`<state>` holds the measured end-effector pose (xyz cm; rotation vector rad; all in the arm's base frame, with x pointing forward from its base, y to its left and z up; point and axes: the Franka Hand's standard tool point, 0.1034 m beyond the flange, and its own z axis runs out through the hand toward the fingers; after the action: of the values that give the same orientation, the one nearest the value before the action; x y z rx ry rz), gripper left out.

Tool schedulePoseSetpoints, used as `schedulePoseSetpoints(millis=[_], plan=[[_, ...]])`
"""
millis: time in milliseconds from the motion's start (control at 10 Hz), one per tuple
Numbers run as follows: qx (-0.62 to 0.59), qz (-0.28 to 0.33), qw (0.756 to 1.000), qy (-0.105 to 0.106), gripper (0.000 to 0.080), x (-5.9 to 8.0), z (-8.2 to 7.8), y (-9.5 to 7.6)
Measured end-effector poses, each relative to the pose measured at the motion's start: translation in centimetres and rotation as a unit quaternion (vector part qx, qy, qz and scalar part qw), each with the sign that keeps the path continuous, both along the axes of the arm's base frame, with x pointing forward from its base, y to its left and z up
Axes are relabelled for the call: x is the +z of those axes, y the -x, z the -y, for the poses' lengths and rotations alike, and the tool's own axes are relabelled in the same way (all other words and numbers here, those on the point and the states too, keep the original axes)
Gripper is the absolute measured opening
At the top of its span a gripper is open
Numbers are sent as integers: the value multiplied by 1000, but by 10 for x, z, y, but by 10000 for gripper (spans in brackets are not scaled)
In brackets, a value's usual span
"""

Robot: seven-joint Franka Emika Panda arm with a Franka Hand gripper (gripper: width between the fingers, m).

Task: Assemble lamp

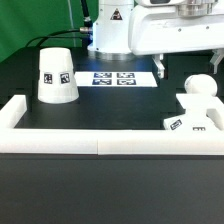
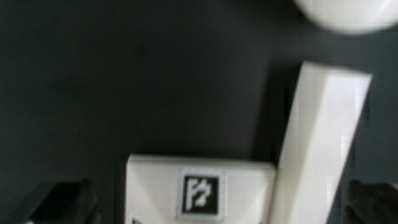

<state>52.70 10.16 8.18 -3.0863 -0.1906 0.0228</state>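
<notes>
The gripper [image 1: 188,64] hangs released, fingers spread and empty, just above the lamp's square base [image 1: 196,122] and rounded bulb [image 1: 200,88] at the exterior view's right. The shade [image 1: 56,76] stands upright, well apart, at the exterior view's left.

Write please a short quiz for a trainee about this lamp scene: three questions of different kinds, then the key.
1. True or false: the white plastic truncated-cone shade stands at the exterior view's right.
2. Choose one. The pincer is: A, shut on the shade; B, resting on top of the shade; C, open above the black table, holding nothing.
3. Fill the gap: the shade stands upright with its ___ end up.

Key: 1 false, it is at the left; 2 C; 3 narrow.
</notes>
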Motion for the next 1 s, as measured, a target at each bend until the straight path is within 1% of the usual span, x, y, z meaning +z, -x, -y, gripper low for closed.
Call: schedulePoseSetpoints(millis=[100, 200, 300, 500, 700, 1000], plan=[[1, 0, 1000, 0, 698, 2, -6, 9], [0, -1, 1000, 0, 698, 3, -15, 18], [2, -4, 1000, 0, 698, 1, -24, 25], [-5, -9, 1000, 1, 698, -3, -40, 32], [0, -8, 1000, 0, 698, -6, -44, 33], [-1, -7, 1000, 0, 698, -7, -43, 34]])
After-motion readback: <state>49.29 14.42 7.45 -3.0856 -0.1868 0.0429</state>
